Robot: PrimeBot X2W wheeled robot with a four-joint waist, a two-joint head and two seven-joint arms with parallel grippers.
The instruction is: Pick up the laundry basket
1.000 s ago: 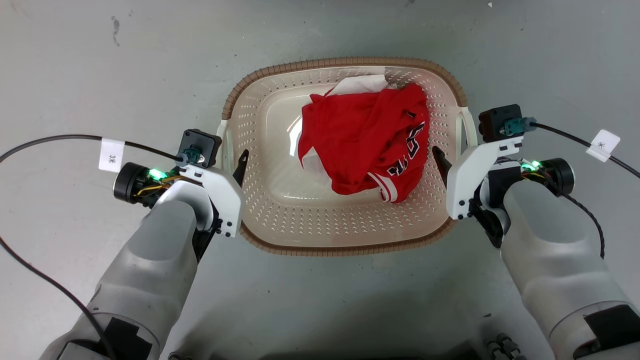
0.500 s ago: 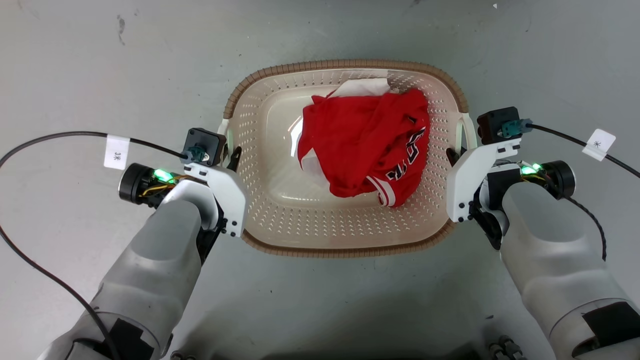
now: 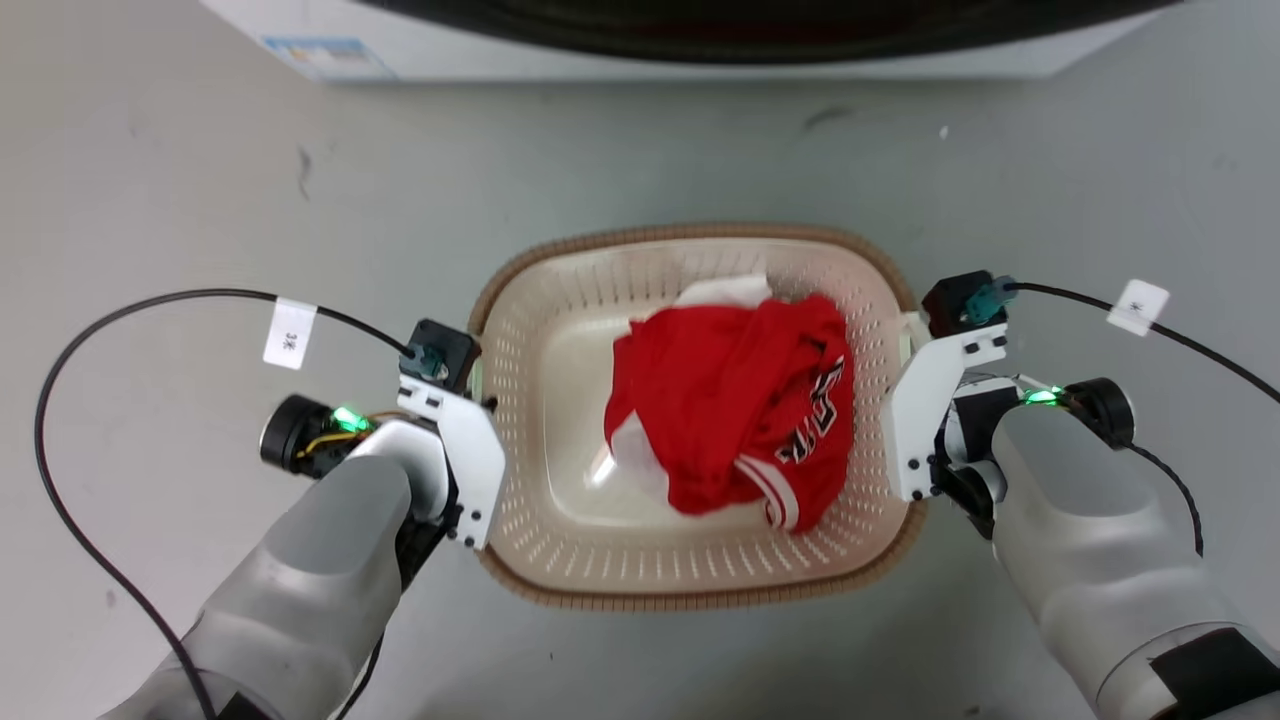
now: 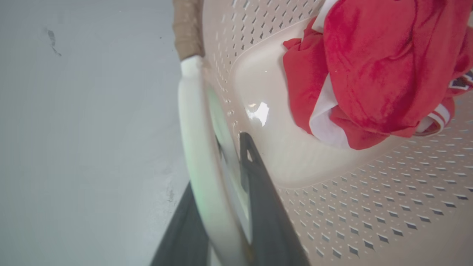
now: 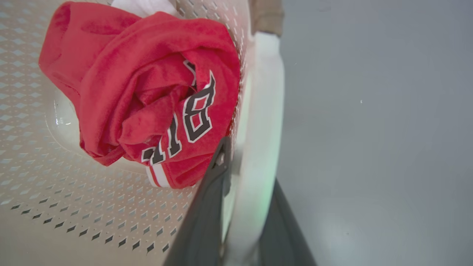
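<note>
Since a second ago, both sets of dark fingers have closed on the laundry basket's handles, and my head camera has shifted to show the washing machine (image 3: 640, 55) beyond the basket's far side

The basket's long axis runs straight across between my arms, so each arm has its own short end: my left gripper (image 4: 221, 173) is clamped on the left handle (image 4: 192, 129), one finger inside that handle and one outside it, and my right gripper (image 5: 247, 166) pinches the right handle (image 5: 264, 92) the same way; both forearms reach in slanting down to the basket's two ends, the red jersey (image 3: 730, 400) is heaped toward its right end, and I judge the lift must go straight up, evenly; whether the basket has left the floor I cannot tell
</note>
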